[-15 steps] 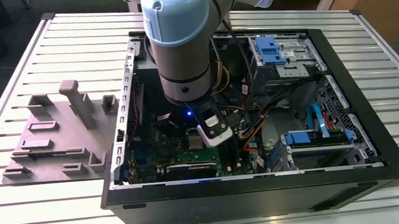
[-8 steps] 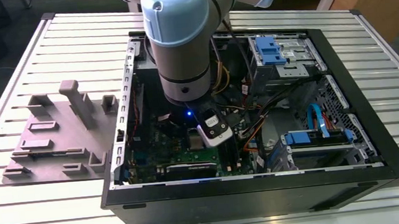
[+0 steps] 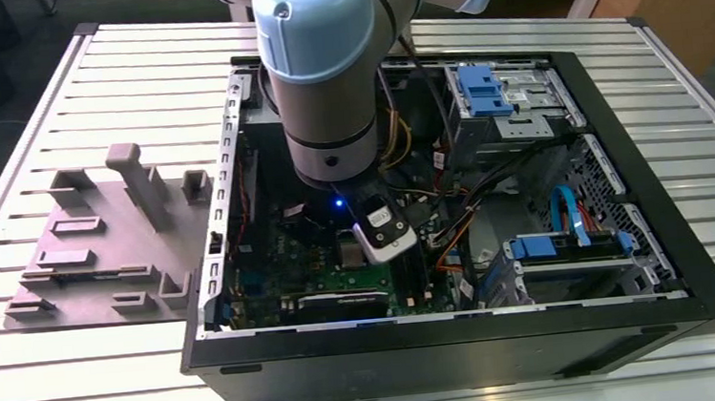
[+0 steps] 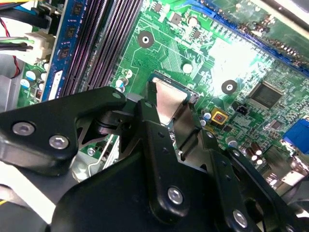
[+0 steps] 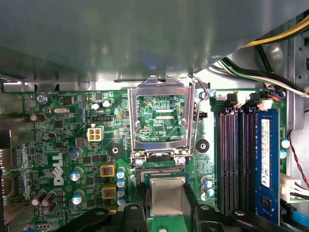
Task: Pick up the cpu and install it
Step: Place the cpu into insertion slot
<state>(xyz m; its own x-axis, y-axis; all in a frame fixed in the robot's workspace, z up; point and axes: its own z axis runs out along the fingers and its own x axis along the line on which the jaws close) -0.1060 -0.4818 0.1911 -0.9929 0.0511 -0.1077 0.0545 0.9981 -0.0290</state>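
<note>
Black gripper (image 5: 167, 205) pinching small silvery square cpu (image 5: 167, 192) at open metal-framed dark socket (image 5: 159, 172); install step, square alignment judged needed.

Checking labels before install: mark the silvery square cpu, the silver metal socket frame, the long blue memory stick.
silvery square cpu (image 5: 167, 195): first wrist view, centre of metal top.
silver metal socket frame (image 5: 159, 88): first wrist view, wide edge bar.
long blue memory stick (image 5: 267, 164): first wrist view, mid-length.

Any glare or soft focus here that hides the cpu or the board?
Second wrist view: a blown-out glare patch washes out part of the motherboard beside the cpu, which is readable; first wrist view: the grey surface looks soft, the cpu sharp.
</note>
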